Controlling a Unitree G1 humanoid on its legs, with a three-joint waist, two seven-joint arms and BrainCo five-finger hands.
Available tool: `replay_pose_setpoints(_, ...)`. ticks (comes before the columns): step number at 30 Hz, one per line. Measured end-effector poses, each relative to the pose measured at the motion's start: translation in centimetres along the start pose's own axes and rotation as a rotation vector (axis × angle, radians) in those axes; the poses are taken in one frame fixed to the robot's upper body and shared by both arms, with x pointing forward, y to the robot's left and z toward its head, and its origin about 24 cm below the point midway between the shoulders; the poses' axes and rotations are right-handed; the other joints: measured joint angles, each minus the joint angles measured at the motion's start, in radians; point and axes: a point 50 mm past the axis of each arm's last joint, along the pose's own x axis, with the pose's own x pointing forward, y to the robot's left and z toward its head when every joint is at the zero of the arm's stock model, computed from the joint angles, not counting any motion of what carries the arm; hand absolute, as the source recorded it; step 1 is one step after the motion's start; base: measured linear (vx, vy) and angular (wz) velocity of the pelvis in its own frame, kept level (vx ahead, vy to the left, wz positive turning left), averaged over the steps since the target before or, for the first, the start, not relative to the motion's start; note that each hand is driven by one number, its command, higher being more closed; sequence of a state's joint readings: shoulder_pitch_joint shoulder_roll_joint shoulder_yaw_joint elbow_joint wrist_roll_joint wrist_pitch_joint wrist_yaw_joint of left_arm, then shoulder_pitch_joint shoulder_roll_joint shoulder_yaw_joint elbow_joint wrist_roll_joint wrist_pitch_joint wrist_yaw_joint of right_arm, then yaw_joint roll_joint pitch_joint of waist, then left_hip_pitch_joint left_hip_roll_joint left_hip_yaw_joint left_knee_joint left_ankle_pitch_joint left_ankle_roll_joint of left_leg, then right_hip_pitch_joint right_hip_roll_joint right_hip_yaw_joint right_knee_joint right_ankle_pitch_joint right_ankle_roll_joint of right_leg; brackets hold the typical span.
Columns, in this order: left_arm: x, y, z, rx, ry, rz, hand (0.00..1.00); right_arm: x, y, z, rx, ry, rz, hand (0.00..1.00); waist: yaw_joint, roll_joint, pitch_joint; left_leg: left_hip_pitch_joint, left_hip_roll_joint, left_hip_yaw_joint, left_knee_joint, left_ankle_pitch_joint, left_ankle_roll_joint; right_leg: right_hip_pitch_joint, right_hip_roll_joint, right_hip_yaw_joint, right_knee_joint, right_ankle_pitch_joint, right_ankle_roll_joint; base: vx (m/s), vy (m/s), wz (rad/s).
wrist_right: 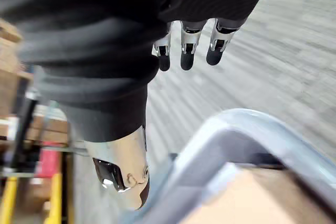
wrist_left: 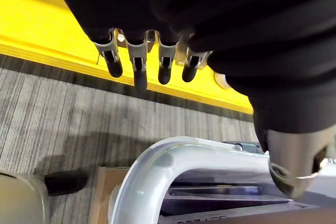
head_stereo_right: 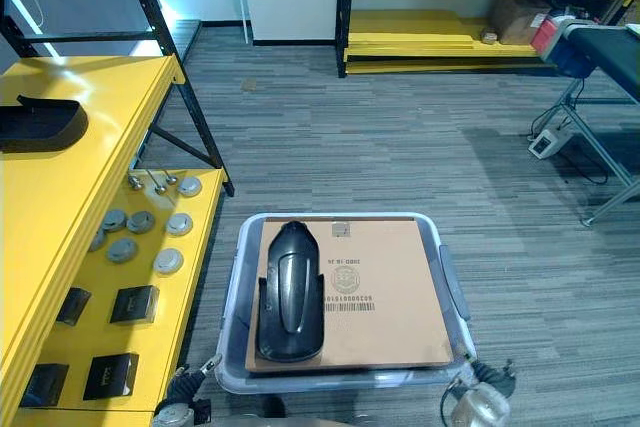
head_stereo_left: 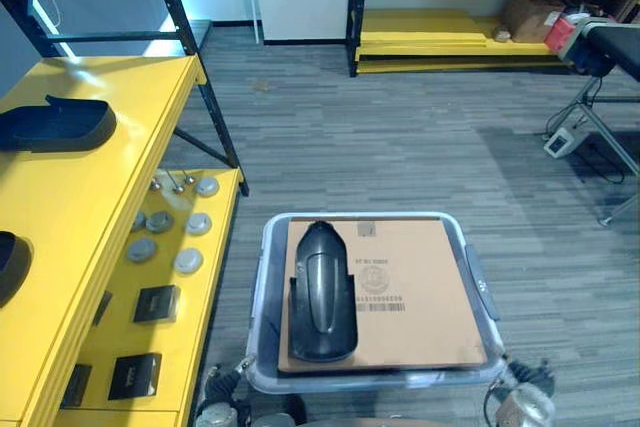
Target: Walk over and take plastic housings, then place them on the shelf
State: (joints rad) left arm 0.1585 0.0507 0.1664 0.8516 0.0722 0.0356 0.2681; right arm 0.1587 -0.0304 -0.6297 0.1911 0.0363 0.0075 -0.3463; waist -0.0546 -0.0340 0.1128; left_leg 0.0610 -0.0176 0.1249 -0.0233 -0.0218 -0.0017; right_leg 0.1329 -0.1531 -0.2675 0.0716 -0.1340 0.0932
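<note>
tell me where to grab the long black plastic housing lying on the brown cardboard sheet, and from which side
Probably across its long sides near the middle, coming from above: the long black plastic housing lies flat on the brown cardboard sheet, both flanks exposed, its rounded tip pointing away from the robot.

Print on cardboard sheet lying over grey bin: round seal near sheet's middle, just beside black plastic housing. Short line of characters under seal, then barcode, all turned upside down toward the camera. Small square sticker at sheet's far edge, centred. Characters too small to make out, no word or number legible. Nothing readable on yellow shelf items.
</note>
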Motion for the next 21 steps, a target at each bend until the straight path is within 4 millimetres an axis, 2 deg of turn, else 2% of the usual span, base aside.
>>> replay_pose_setpoints(2,-0.2,0.2,-0.6,0.003,0.014,0.004,0.0,-0.2,0.2,2.8,0.008,-0.126,0.022,0.0,-0.015,0.003,-0.003,0.001,0.0,-0.003,-0.008,0.009,0.004,-0.001,0.001,-0.001,-0.001,0.0,0.0,-0.02,0.001,0.04)
replay_pose_setpoints(6,-0.2,0.0,-0.7,0.017,0.01,-0.009,0.0,-1.3,2.8,5.6,-0.007,-0.273,0.188,0.0,-0.014,0.003,-0.004,0.0,0.0,-0.01,-0.013,0.014,0.005,-0.002,0.004,-0.005,-0.004,0.001,0.0,0.02,-0.005,0.01)
replay_pose_setpoints(9,-0.3,-0.6,-0.1,0.037,-0.023,-0.036,0.0,-3.9,7.7,6.9,-0.065,-0.39,0.49,0.0,-0.005,0.001,-0.006,-0.023,-0.002,-0.029,-0.013,0.022,0.01,-0.013,0.011,-0.025,-0.008,0.001,0.0,0.05,-0.028,0.14)
replay_pose_setpoints(10,-0.3,-0.7,-0.1,0.038,-0.026,-0.037,0.0,-4.2,8.1,6.8,-0.07,-0.393,0.514,0.0,-0.003,0.001,-0.006,-0.026,-0.003,-0.033,-0.013,0.023,0.01,-0.013,0.011,-0.03,-0.008,0.001,0.0,0.07,-0.027,0.3)
replay_pose_setpoints(12,-0.3,-0.7,0.3,0.036,-0.042,-0.04,0.0,-5.7,10.3,5.9,-0.108,-0.379,0.653,0.0,0.021,0.0,-0.006,-0.044,-0.005,-0.057,-0.012,0.029,0.015,-0.011,0.011,-0.058,-0.008,0.001,0.0,0.08,-0.018,0.41)
replay_pose_setpoints(14,-0.3,-0.7,0.4,0.035,-0.048,-0.038,0.0,-6.1,11.5,4.9,-0.163,-0.355,0.718,0.0,0.026,-0.001,-0.004,-0.049,-0.011,-0.095,-0.011,0.031,0.016,0.005,0.01,-0.093,-0.014,0.001,0.0,0.08,-0.018,0.57)
replay_pose_setpoints(15,-0.3,-0.7,0.6,0.034,-0.057,-0.039,0.0,-6.3,12.1,4.2,-0.202,-0.342,0.748,0.0,0.041,-0.003,-0.003,-0.049,-0.015,-0.102,-0.011,0.031,0.016,0.011,0.009,-0.099,-0.022,0.001,0.0,0.06,-0.009,0.44)
replay_pose_setpoints(21,-0.1,-0.7,1.5,0.046,-0.086,-0.042,0.0,-7.2,14.1,2.0,-0.386,-0.326,0.831,0.0,0.069,-0.009,0.015,-0.07,-0.021,-0.15,-0.004,0.033,0.013,0.022,0.007,-0.145,-0.025,0.001,0.0,0.04,-0.013,0.26)
